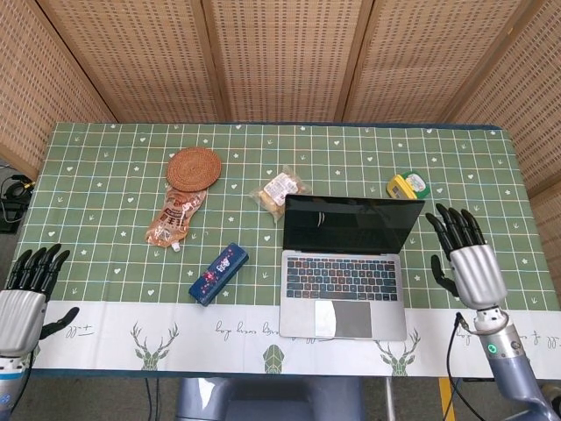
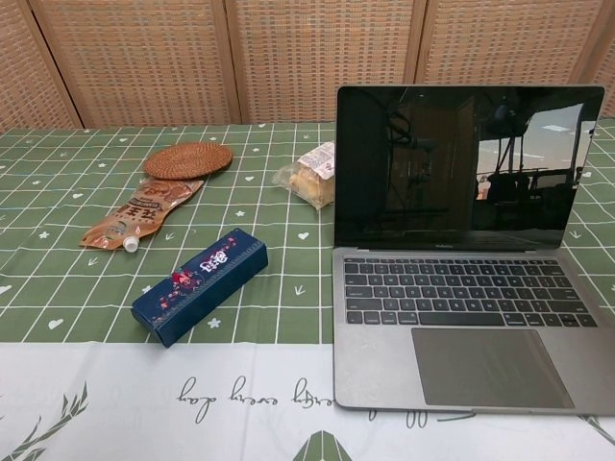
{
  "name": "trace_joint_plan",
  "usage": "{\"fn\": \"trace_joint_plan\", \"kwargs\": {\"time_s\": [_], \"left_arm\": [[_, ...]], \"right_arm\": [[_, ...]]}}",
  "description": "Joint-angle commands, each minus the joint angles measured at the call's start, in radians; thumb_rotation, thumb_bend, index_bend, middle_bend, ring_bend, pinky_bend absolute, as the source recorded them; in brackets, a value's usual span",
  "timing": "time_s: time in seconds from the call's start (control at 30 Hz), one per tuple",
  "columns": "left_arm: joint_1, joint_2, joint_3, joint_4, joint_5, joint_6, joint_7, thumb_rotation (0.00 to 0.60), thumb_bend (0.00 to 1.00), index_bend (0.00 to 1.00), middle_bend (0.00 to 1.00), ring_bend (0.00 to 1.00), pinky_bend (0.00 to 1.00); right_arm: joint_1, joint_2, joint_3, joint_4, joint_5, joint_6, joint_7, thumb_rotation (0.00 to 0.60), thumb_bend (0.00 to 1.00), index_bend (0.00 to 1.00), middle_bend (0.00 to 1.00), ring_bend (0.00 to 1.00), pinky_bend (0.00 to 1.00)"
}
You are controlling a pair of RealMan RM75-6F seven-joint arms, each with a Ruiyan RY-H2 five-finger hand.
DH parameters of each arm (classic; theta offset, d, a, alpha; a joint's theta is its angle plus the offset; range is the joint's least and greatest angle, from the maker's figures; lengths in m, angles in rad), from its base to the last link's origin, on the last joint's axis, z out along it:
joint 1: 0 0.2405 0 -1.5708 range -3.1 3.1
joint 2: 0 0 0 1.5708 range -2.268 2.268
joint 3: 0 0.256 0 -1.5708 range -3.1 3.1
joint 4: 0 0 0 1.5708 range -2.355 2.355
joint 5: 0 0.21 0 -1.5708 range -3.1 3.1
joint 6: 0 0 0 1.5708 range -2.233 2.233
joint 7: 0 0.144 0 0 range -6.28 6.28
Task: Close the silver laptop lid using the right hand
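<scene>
The silver laptop (image 1: 344,276) stands open near the table's front edge, its dark screen (image 2: 466,165) upright and facing me. My right hand (image 1: 465,257) hovers just right of the laptop, fingers spread and holding nothing, its fingertips level with the lid's top right corner. My left hand (image 1: 24,295) hovers open at the table's front left corner, far from the laptop. Neither hand shows in the chest view.
A blue box (image 1: 218,273) lies left of the laptop. Behind it are an orange pouch (image 1: 174,217), a round woven coaster (image 1: 195,167) and a wrapped snack (image 1: 280,190). A yellow-green object (image 1: 408,186) sits just behind the lid's right corner.
</scene>
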Motion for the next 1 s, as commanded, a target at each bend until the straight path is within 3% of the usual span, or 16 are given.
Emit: {"fn": "trace_joint_plan", "kwargs": {"time_s": [0.03, 0.13, 0.27, 0.63, 1.0], "left_arm": [[-0.003, 0.004, 0.002, 0.0, -0.002, -0.008, -0.002, 0.6, 0.17, 0.0, 0.0, 0.0, 0.0], [-0.007, 0.006, 0.001, -0.001, -0.007, -0.017, -0.007, 0.6, 0.17, 0.0, 0.0, 0.0, 0.0], [-0.01, 0.009, 0.003, 0.0, -0.008, -0.025, -0.012, 0.6, 0.17, 0.0, 0.0, 0.0, 0.0], [-0.022, 0.017, 0.009, 0.0, -0.016, -0.056, -0.022, 0.6, 0.17, 0.0, 0.0, 0.0, 0.0], [-0.029, 0.02, 0.008, 0.006, -0.028, -0.075, -0.031, 0.6, 0.17, 0.0, 0.0, 0.0, 0.0]], "right_arm": [[0.055, 0.033, 0.058, -0.081, 0.063, -0.061, -0.074, 0.6, 0.95, 0.19, 0.04, 0.01, 0.17], [0.097, 0.048, 0.094, -0.132, 0.115, -0.108, -0.155, 0.6, 1.0, 0.27, 0.11, 0.06, 0.23], [0.139, 0.055, 0.122, -0.165, 0.175, -0.16, -0.227, 0.6, 1.0, 0.31, 0.14, 0.08, 0.25], [0.268, 0.032, 0.185, -0.213, 0.374, -0.284, -0.41, 0.6, 1.0, 0.26, 0.07, 0.04, 0.17], [0.392, -0.044, 0.193, -0.169, 0.588, -0.341, -0.584, 0.6, 1.0, 0.26, 0.07, 0.04, 0.16]]}}
